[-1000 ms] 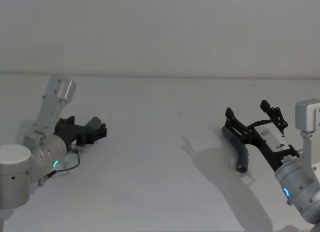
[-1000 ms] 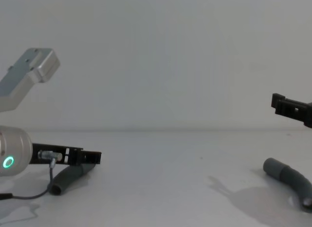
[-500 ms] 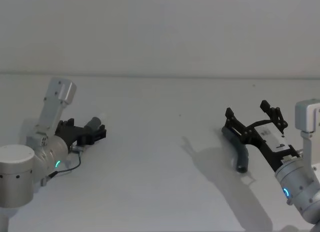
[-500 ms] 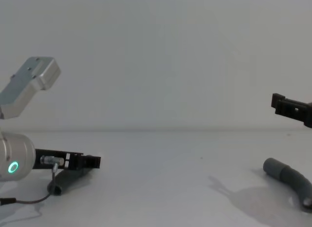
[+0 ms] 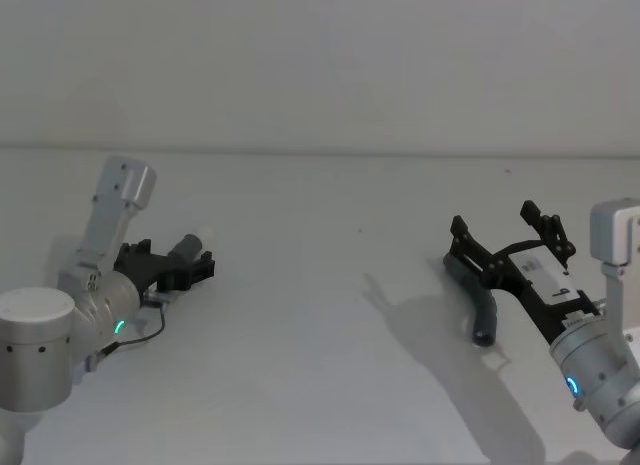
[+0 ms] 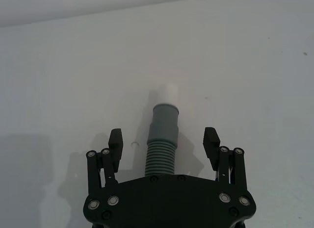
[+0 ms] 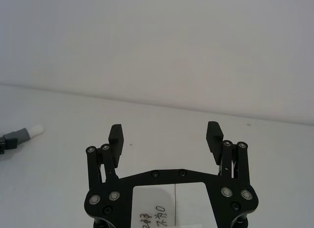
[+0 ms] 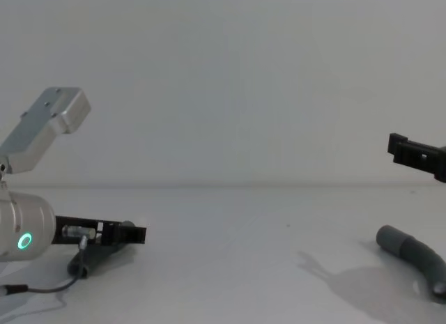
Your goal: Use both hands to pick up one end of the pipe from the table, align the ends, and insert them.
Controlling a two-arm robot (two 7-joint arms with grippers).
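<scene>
The left gripper's [image 6: 164, 138] fingers [image 6: 115, 138] are spread to either side of one ribbed hose piece [image 6: 161, 157] without touching it, low over the left side of the table [image 5: 320, 285]. Its grey cuff [image 6: 164, 121] and white tip [image 6: 169, 90] are seen past the fingertips, while its rear is hidden beneath the palm. The right gripper's [image 7: 165, 131] fingers are likewise spread, raised over the table's right side, and the second hose piece [image 5: 485, 312] is partly covered beneath them. The handwriting on its white label [image 7: 174, 203] is cut off and cannot be read.
</scene>
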